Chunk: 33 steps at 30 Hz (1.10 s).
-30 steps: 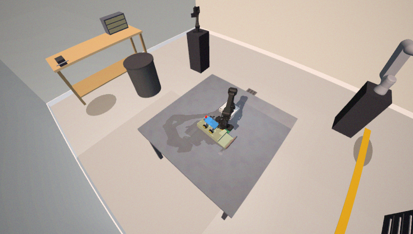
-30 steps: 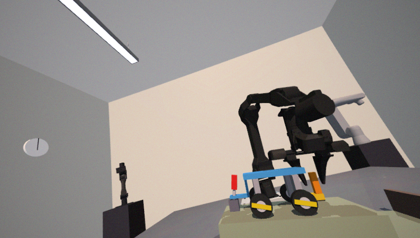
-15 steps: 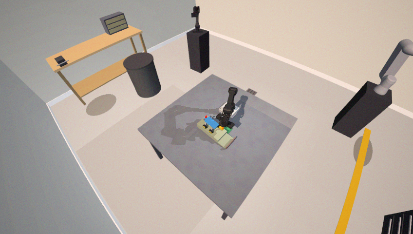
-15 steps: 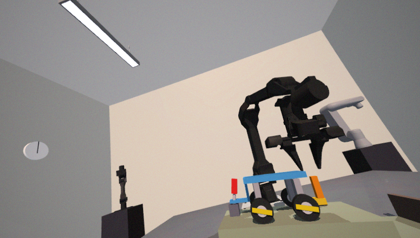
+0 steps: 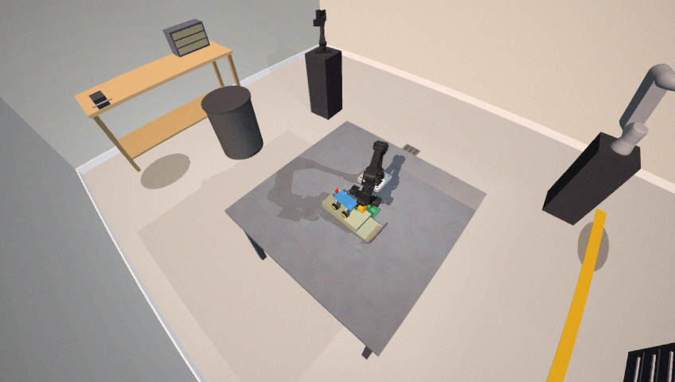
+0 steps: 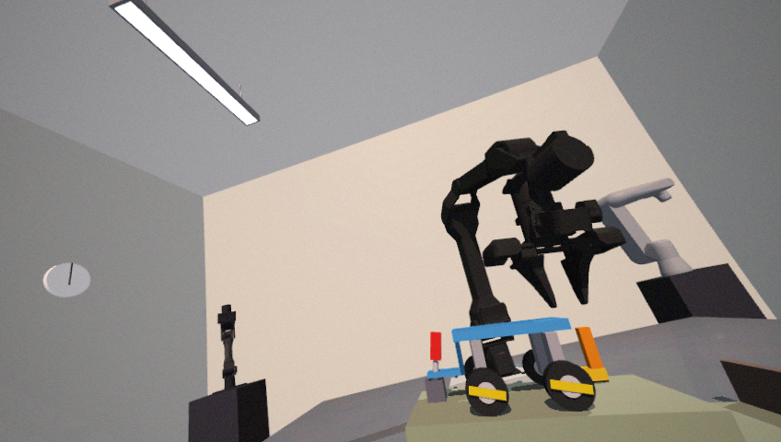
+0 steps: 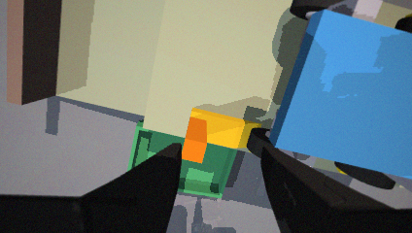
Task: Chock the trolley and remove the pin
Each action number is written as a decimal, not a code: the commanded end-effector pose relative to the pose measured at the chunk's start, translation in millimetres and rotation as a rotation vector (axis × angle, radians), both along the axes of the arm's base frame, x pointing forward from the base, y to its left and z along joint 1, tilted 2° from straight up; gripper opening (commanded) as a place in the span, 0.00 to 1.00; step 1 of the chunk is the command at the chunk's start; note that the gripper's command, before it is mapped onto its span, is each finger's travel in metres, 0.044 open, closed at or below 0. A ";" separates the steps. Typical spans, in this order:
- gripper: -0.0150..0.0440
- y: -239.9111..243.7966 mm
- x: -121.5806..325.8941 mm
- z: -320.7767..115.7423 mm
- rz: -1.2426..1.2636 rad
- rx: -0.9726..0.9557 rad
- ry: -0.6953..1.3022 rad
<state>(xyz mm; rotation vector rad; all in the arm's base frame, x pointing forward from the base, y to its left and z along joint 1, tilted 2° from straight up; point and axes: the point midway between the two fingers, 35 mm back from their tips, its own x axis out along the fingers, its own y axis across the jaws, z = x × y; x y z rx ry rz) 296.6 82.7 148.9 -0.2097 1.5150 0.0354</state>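
Observation:
The blue trolley stands on the pale ramp. The red-headed stop pin is upright at its uphill end. The yellow chock sits on the ramp at the downhill side of the tray-side front wheel, its end at the tyre; exact contact is hard to tell. Its orange handle stands up free. My gripper is open and empty above the chock. The green tray is beside the ramp.
A brown end board crosses the ramp's downhill end. The trolley's deck is close beside one finger in the wrist view. The grey table carries the ramp, tray and arm base.

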 end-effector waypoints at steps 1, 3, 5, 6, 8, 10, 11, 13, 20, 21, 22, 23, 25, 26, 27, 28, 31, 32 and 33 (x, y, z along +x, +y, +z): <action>0.58 -14.3 6.0 6.5 0.111 -0.025 -0.002; 0.58 -23.1 8.7 8.2 0.182 -0.041 0.010; 0.58 -32.1 11.0 9.8 0.252 -0.056 0.022; 0.58 -36.6 12.1 10.6 0.288 -0.064 0.029; 0.58 -45.7 14.1 12.3 0.359 -0.079 0.043; 0.58 -54.8 15.8 14.0 0.429 -0.093 0.059; 0.58 -59.4 16.6 14.8 0.464 -0.100 0.067; 0.58 -68.6 17.9 16.5 0.535 -0.114 0.085; 0.58 -101.2 20.2 22.5 0.781 -0.154 0.156; 0.58 -105.9 20.3 23.4 0.816 -0.158 0.167; 0.58 -110.5 20.2 24.3 0.851 -0.163 0.178; 0.58 -115.2 20.2 25.1 0.886 -0.167 0.190; 0.58 -124.6 19.8 26.9 0.956 -0.174 0.214; 0.58 -129.3 19.5 27.8 0.991 -0.177 0.226; 0.58 -134.0 19.1 28.6 1.026 -0.180 0.239; 0.58 -138.7 18.7 29.5 1.061 -0.182 0.251; 0.58 -152.7 16.9 32.2 1.166 -0.187 0.291; 0.58 -157.4 16.2 33.1 1.201 -0.187 0.304; 0.58 -162.0 15.4 34.0 1.236 -0.188 0.317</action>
